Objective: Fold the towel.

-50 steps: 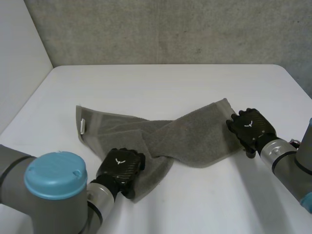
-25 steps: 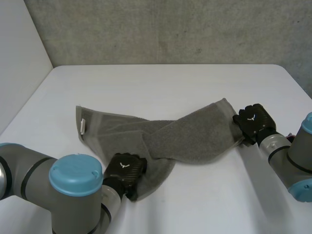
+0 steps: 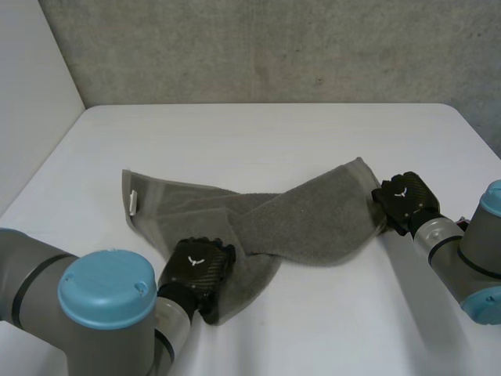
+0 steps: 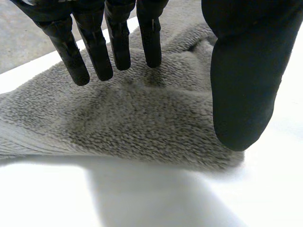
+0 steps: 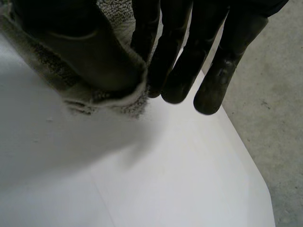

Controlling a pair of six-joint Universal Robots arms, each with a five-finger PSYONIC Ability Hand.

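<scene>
A grey towel (image 3: 313,219) lies rumpled across the white table (image 3: 258,133), its right part folded over the middle. My left hand (image 3: 196,269) rests on the towel's near left corner. In the left wrist view its fingers (image 4: 118,42) are straight and the thumb (image 4: 241,85) stands apart, with the towel (image 4: 142,123) lying flat under them, so this hand is open. My right hand (image 3: 405,201) is at the towel's right end. In the right wrist view its thumb (image 5: 90,52) and fingers (image 5: 180,71) pinch the towel's edge (image 5: 75,97).
A small white tag (image 3: 133,203) sits on the towel's far left edge. A grey wall (image 3: 274,47) backs the table. Bare table surface lies in front of the towel (image 3: 337,321) and behind it. The table's right edge is close to my right hand.
My right hand's fingers have closed onto the towel's right edge. My left hand has shifted slightly on the near left corner and its fingers have straightened.
</scene>
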